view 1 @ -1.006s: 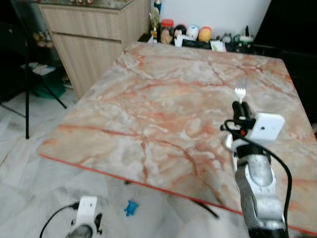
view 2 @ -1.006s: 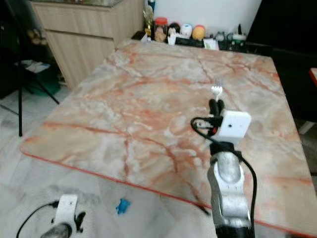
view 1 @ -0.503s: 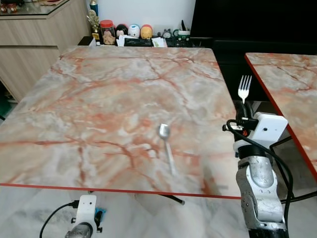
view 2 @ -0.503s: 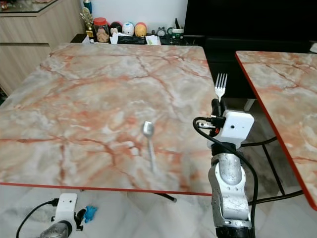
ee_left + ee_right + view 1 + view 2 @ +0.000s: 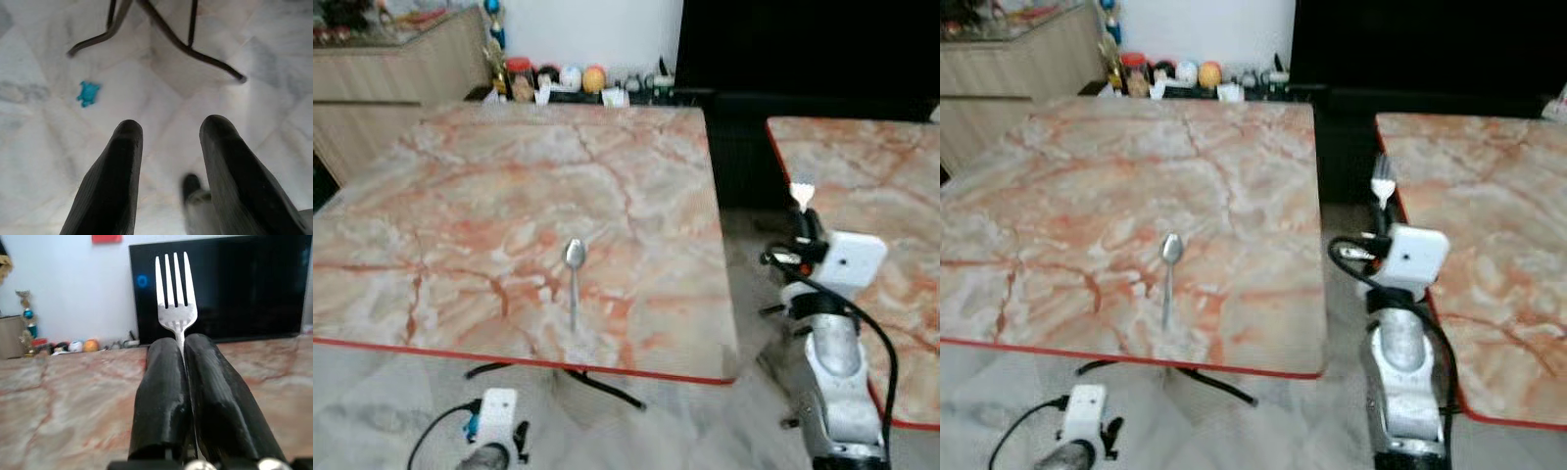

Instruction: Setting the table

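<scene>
Both fingers of the right gripper (image 5: 182, 350) pinch an upright fork (image 5: 175, 298); the left gripper (image 5: 168, 129) gapes.

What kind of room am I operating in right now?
Most likely a home dining or living area: two marble-top tables stand side by side on a tiled floor, a large dark TV screen is on the wall, and a wooden cabinet sits nearby. The right gripper holds a fork.
</scene>
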Robot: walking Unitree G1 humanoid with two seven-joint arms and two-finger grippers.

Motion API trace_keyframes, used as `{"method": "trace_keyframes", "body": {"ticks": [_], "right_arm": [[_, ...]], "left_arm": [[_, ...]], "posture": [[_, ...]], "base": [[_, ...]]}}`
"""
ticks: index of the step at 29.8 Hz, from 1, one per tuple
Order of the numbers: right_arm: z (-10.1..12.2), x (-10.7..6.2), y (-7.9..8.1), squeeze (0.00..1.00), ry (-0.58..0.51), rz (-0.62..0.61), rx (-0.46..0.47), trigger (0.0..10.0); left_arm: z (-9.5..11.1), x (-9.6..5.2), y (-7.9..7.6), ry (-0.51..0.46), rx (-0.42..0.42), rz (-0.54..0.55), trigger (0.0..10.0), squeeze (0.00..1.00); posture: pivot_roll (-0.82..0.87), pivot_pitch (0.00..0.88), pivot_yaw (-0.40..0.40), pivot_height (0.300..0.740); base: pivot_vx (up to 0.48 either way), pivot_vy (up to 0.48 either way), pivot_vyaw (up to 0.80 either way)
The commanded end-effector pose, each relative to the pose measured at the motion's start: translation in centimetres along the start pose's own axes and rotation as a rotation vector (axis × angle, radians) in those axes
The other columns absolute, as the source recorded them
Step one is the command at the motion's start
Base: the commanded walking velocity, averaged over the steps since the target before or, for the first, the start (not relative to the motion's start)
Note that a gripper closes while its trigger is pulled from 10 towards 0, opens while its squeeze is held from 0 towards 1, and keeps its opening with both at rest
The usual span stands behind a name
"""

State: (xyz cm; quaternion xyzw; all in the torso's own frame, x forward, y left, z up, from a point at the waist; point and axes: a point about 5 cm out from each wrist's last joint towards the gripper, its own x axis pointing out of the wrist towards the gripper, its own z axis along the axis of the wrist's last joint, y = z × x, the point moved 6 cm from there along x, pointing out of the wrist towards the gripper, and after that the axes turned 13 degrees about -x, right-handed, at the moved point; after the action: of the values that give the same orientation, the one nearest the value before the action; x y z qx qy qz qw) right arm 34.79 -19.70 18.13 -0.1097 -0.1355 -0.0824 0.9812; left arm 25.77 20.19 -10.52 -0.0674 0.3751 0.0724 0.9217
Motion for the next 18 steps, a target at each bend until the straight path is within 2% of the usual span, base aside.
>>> {"method": "trace_keyframes", "body": {"ticks": [1,18], "right_arm": [[0.69,0.15,0.57,0.00,-0.022,0.010,0.012,10.0],[1.06,0.47,0.41,0.00,-0.030,-0.013,0.002,10.0]], "left_arm": [[-0.06,-0.09,1.01,0.006,0.008,0.023,10.0,0.00],[0.01,-0.07,1.10,0.006,0.010,0.029,10.0,0.00]], "posture": [[-0.01,0.001,-0.003,0.740],[-0.02,0.035,0.007,0.740]], "base": [[0.000,-0.322,0.00],[0.000,-0.323,0.00]]}}
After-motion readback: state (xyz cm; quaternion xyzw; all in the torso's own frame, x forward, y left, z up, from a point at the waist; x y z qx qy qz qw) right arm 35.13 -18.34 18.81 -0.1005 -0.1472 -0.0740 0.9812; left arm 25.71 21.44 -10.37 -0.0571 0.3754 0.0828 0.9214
